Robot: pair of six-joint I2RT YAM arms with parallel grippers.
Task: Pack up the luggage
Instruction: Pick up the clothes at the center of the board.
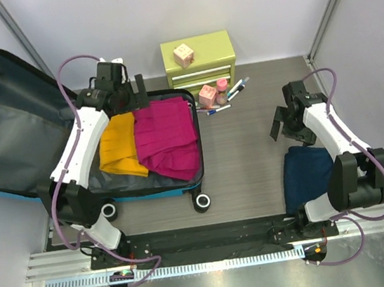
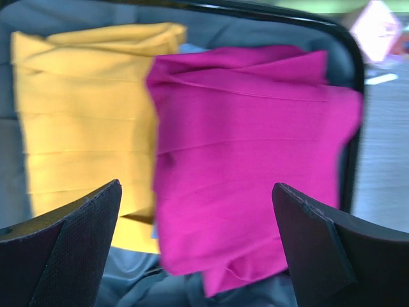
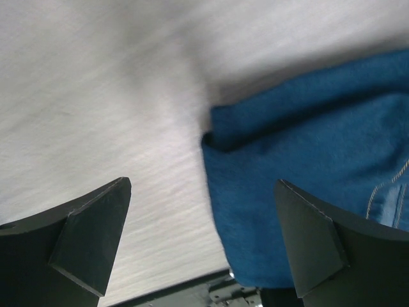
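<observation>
A small green box with drawers [image 1: 198, 56] stands at the top middle. A pale pink block [image 1: 182, 54] sits on top of it. Just below the box, a pink cube [image 1: 207, 95] and a little pink bottle [image 1: 222, 91] stand close together on the grey wood table [image 1: 251, 164], with some pens [image 1: 236, 88] lying beside them. A folded dark blue cloth [image 1: 308, 174] lies on the table at the lower right. In the middle left, a yellow cloth [image 1: 120, 146] and a bright pink cloth [image 1: 170, 136] lie side by side, touching.

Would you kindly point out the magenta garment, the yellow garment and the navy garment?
magenta garment [image 1: 170, 136], top external view, middle.
yellow garment [image 1: 123, 149], top external view, centre.
navy garment [image 1: 306, 174], top external view, centre.
</observation>
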